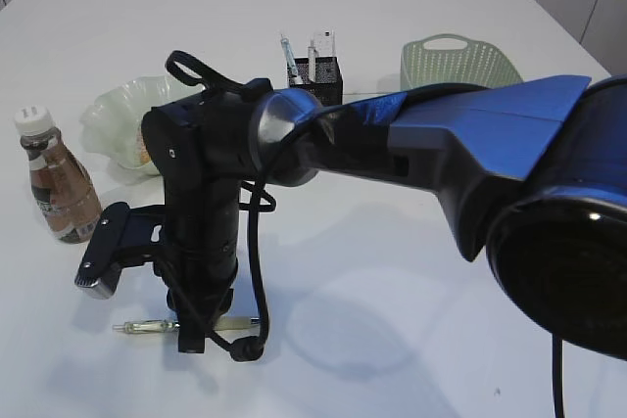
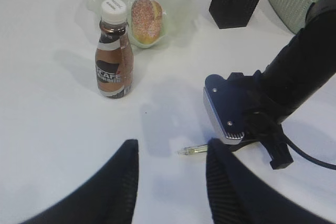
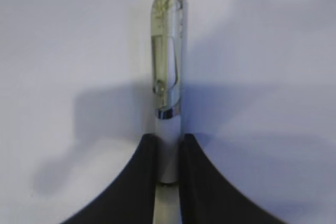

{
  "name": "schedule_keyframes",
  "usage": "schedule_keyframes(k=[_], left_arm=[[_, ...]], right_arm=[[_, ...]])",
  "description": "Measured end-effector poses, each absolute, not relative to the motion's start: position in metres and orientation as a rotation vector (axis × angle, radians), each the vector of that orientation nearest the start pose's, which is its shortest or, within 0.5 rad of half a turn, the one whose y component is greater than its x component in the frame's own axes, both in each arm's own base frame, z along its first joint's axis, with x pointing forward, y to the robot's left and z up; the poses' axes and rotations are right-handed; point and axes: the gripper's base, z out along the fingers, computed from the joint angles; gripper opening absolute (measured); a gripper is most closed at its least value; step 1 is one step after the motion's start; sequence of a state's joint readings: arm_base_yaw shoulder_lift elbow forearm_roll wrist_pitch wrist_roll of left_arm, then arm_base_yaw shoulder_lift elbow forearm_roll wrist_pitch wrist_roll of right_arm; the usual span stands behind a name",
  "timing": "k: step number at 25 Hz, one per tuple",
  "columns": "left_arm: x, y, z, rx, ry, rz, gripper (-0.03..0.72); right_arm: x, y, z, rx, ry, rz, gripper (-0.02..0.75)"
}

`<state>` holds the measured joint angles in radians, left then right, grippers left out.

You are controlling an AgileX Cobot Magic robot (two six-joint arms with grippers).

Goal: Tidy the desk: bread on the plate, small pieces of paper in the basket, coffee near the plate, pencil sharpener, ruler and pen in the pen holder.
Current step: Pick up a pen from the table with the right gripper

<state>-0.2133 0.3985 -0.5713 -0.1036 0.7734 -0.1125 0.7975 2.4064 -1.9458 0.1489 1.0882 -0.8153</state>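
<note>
The right gripper pinches a clear pen lying on the near desk, which seemingly must next be lifted to the far pen holder, while the left gripper hangs spread.

coffee bottle, brown label with white letters reading "CAFE", smaller print on cap and label unreadable
</note>
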Motion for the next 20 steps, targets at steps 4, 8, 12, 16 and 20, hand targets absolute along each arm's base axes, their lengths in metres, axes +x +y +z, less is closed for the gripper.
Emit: schedule_keyframes(k=[4, 8, 12, 16, 20], left_arm=[[0.0675, -0.0214, 0.3094, 0.072, 2.095, -0.318, 0.292], [0.0675, -0.0214, 0.3094, 0.072, 2.095, -0.318, 0.292], [0.0674, -0.0214, 0.3093, 0.072, 2.097, -0.318, 0.29], [0.0674, -0.0214, 0.3093, 0.072, 2.097, -0.318, 0.289], [0.0674, -0.0214, 0.3093, 0.072, 2.097, -0.318, 0.289]], right_arm=[[0.3281, 0.3535, 0.1236, -2.16, 2.197, 0.209, 0.089], [0.3263, 0.3518, 0.126, -2.19, 2.217, 0.211, 0.089], [0.3261, 0.3514, 0.1259, -2.194, 2.219, 0.209, 0.089], [0.3262, 0.3513, 0.1259, -2.195, 2.218, 0.206, 0.09], [0.3266, 0.3517, 0.1259, -2.181, 2.224, 0.206, 0.117]])
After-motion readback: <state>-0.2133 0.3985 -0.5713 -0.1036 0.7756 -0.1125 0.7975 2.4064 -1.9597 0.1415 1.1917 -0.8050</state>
